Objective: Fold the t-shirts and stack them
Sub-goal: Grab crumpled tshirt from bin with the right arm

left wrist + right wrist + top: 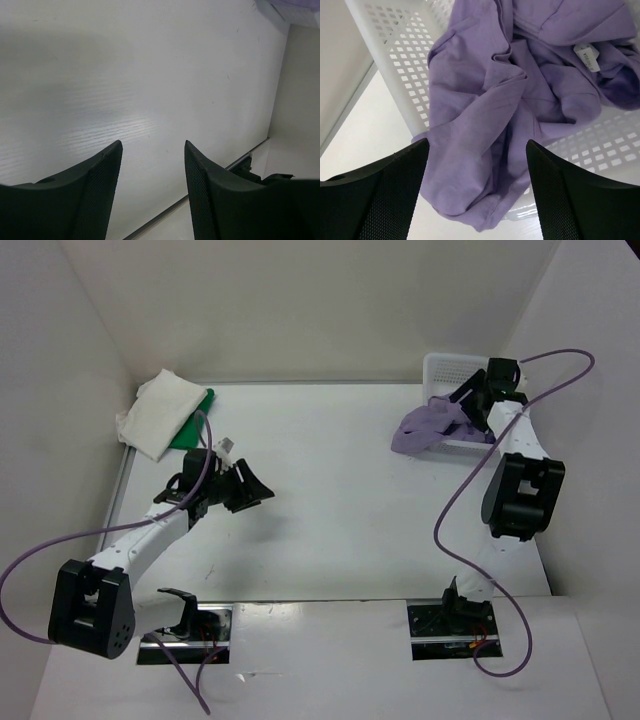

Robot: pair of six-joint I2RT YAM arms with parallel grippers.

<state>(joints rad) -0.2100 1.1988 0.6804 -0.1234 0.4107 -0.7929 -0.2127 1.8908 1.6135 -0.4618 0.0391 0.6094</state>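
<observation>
Surface: a white table (330, 505) is forming the floor of the cell and is showing a few faint scuffs.
Room: plain white walls (300, 310) are closing it in on the left, far and right sides.
Stack, 10 o'clock: the white-cream shirt (155, 415) is lying folded in the far-left corner, resting on the green shirt (197, 423), whose edge is showing at its right side.
Left claw, 9 o'clock: the left gripper (250, 487) is hanging over bare table, its fingers standing spread with nothing between them.
Cables: purple cables (455, 495) are looping from both arms.
Loose shirt, 2 o'clock: the purple shirt (428, 426) is lying crumpled, spilling over the rim of the white basket (443, 367) onto the table.
Right claw, 2 o'clock: the right gripper (468, 405) is hovering over the purple shirt, fingers spread wide and pinching nothing.
Top view only: the corner stack and both arms are showing here; neither wrist camera is catching the stack.
Left wrist view only: the table's fine grain is showing under the spread fingers.
Right wrist view only: a white label (588, 57) on the purple cloth and the basket's square lattice holes are showing plainly.
</observation>
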